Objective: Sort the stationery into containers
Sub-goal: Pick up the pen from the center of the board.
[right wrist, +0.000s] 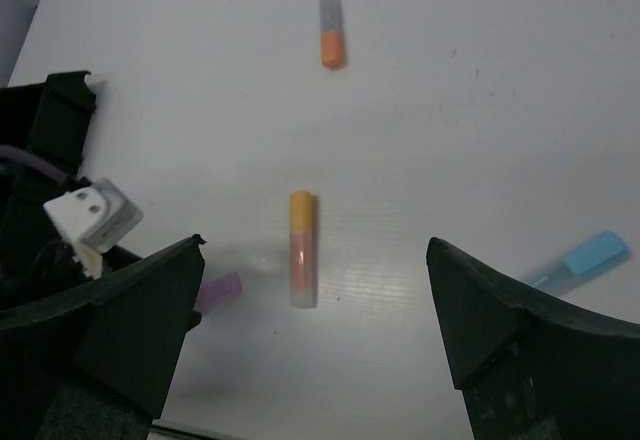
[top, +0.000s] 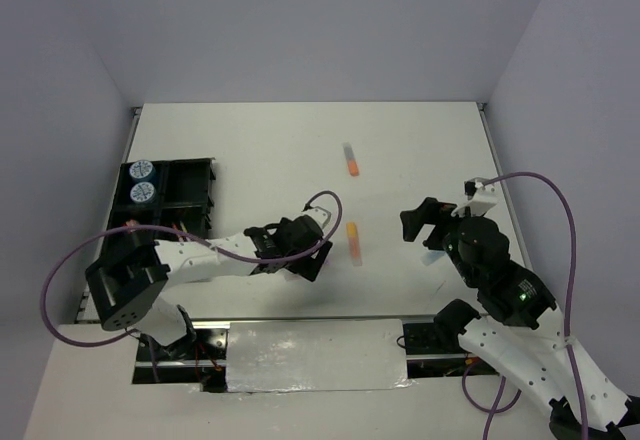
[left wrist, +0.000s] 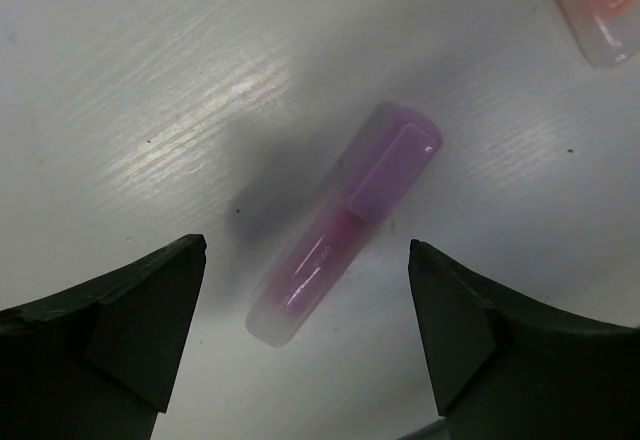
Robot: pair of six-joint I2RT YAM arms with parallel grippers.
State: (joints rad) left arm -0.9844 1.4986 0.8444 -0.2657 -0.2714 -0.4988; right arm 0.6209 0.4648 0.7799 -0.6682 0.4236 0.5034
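- White tabletop (top: 280, 140), boxed by pale grey walls; I list items from the arm bases outward.
- Left gripper (top: 305, 253): released, fingers spread wide, empty, hovering low over the middle of the table.
- Lilac stick (left wrist: 345, 225): flat on the table between those fingers, slanted across the gap, touching neither.
- Right gripper (top: 420, 225): likewise released and empty, held above the table right of centre.
- Light-blue stick (right wrist: 590, 258): flat on the table, near the right gripper.
- Yellow-capped orange stick (right wrist: 302, 250): flat, between the two grippers, near the lilac one.
- Grey-capped orange stick (right wrist: 331, 42): farther out, well apart from the others.
- Black organiser tray (top: 190, 175): at the left edge; two blue-white rolls (top: 141, 170) sit in its far-left corner. I cannot tell whether a divider parts them.
- Step in hand, as I judge it: pre-grasp on the lilac stick, four sticks not yet sorted.
- Next move calls for: lowering the left arm, squaring the fingers across the stick's narrow width, closing, lifting, then carrying it left to a tray compartment.
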